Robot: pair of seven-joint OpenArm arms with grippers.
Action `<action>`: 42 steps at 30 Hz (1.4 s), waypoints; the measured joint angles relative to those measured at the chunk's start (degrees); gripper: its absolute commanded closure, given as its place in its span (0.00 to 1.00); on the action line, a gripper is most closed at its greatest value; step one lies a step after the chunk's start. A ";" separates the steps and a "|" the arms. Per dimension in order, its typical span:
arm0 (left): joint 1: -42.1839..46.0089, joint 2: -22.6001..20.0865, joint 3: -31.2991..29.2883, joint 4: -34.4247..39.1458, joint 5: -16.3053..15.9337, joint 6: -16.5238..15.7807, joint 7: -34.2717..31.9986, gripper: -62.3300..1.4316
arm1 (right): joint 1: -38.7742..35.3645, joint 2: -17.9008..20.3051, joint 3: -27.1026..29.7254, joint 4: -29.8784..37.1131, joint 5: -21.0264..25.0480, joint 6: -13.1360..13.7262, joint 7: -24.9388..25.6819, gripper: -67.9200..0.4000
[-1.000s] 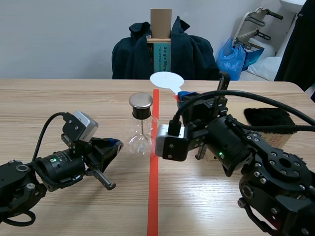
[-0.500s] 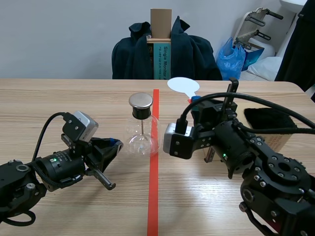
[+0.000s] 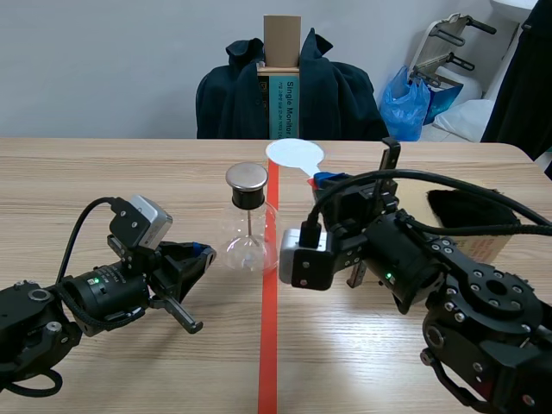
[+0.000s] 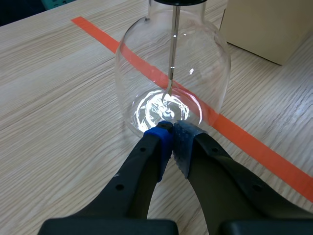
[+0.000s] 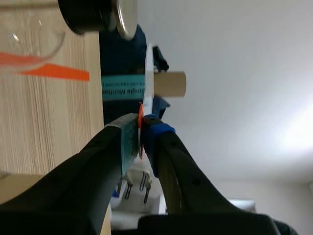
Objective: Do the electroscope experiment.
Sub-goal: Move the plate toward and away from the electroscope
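The electroscope (image 3: pixel 247 216) is a clear glass flask with a metal cap and a thin rod inside, standing just left of the red tape line. My left gripper (image 3: pixel 203 252) lies low on the table to its left. In the left wrist view that gripper (image 4: pixel 171 133) is shut on nothing, its tips against the foot of the flask (image 4: pixel 171 63). My right gripper (image 3: pixel 323 179) is shut on the handle of a white round paddle (image 3: pixel 294 153), whose disc is held flat just right of the cap. In the right wrist view the paddle (image 5: pixel 148 78) shows edge-on between the fingers of the right gripper (image 5: pixel 142 131), near the cap (image 5: pixel 95 14).
A black furry cloth (image 3: pixel 470 207) lies on a cardboard box (image 3: pixel 498 247) at the right, behind my right arm. Across the table stands a chair with a dark jacket (image 3: pixel 336 90) and a cardboard-and-teal box (image 3: pixel 281 78). A blue bag (image 3: pixel 405 102) sits at the back right.
The right gripper swung the paddle to the right, away from the cap, then back left toward it. The left arm and the electroscope kept still.
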 measured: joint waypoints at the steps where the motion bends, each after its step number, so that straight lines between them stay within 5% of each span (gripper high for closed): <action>1: 0.00 0.00 0.00 0.00 0.00 0.00 0.00 0.93 | 0.00 0.00 0.00 0.00 -0.17 0.00 1.49 0.98; 8: 0.00 0.00 0.00 0.00 0.00 0.00 0.00 0.93 | 0.00 0.00 0.00 0.00 -1.68 -0.02 8.70 0.98; 31: 0.00 0.00 0.00 0.00 0.00 0.00 0.00 0.93 | 0.00 0.00 0.00 0.00 -2.75 -0.09 10.47 0.98; 42: 0.00 0.00 0.00 0.00 0.00 0.00 0.00 0.93 | 0.00 -0.02 0.00 0.00 -2.71 -0.26 -0.04 0.98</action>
